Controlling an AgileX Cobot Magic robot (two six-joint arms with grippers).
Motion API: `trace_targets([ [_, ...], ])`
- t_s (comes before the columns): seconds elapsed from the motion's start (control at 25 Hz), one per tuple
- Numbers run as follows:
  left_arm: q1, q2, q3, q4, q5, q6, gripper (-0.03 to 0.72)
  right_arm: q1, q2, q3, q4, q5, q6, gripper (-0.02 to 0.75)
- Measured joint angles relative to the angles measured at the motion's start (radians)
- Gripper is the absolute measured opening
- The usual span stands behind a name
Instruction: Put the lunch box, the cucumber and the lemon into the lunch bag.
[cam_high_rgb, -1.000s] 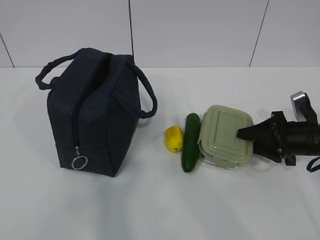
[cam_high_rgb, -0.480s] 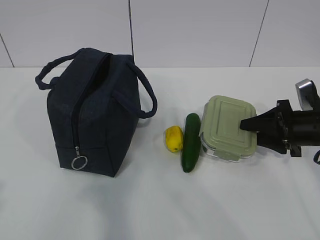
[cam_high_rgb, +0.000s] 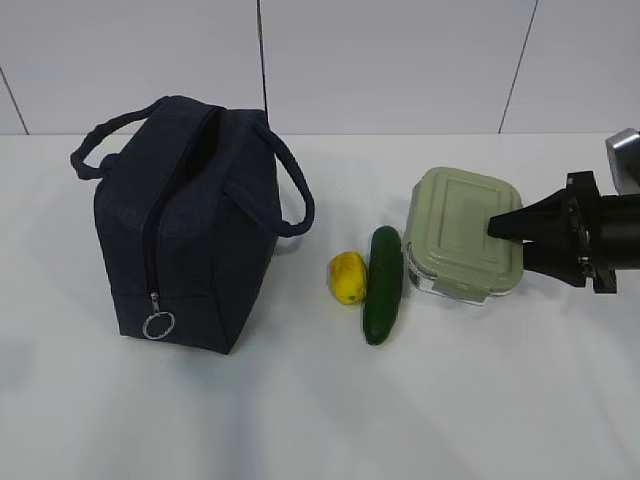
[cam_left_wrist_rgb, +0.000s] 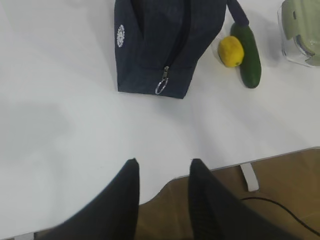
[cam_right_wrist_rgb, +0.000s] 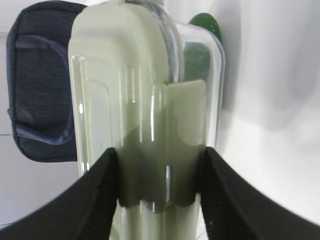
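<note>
One lunch bag (cam_high_rgb: 190, 225), dark navy, with two looped handles, one zipper and one silver ring pull (cam_high_rgb: 158, 325); one round white logo (cam_left_wrist_rgb: 120, 36) shows in the left wrist view. One lunch box (cam_high_rgb: 462, 245) with one pale green lid. One cucumber (cam_high_rgb: 383, 284). One lemon (cam_high_rgb: 348, 277). One white table (cam_high_rgb: 320, 410). Two grippers: left gripper (cam_left_wrist_rgb: 162, 175), right gripper (cam_right_wrist_rgb: 160, 165), each with two dark fingers.

Navy lunch bag (cam_high_rgb: 190, 225), yellow lemon (cam_high_rgb: 347, 277), dark green cucumber (cam_high_rgb: 384, 284), sage-lidded clear lunch box (cam_high_rgb: 462, 235).
</note>
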Motion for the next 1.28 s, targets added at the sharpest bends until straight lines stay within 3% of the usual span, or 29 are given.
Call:
trace_targets([
  [0.28,-0.014,0.209,-0.037,-0.031,-0.083,0.099,0.239,0.0,-0.061,0.0,-0.006,0.006,0.075,0.361],
  [0.56,-0.05,0.346,-0.109,0.001,-0.198,0.12,0.239,0.0,-0.122,0.0,-0.006,0.016,0.133,0.361],
  [1.28,-0.05,0.917,-0.391,-0.009,-0.163,0.202,0.252,0.0,-0.253,0.0,0.011,0.03,0.255,0.361],
])
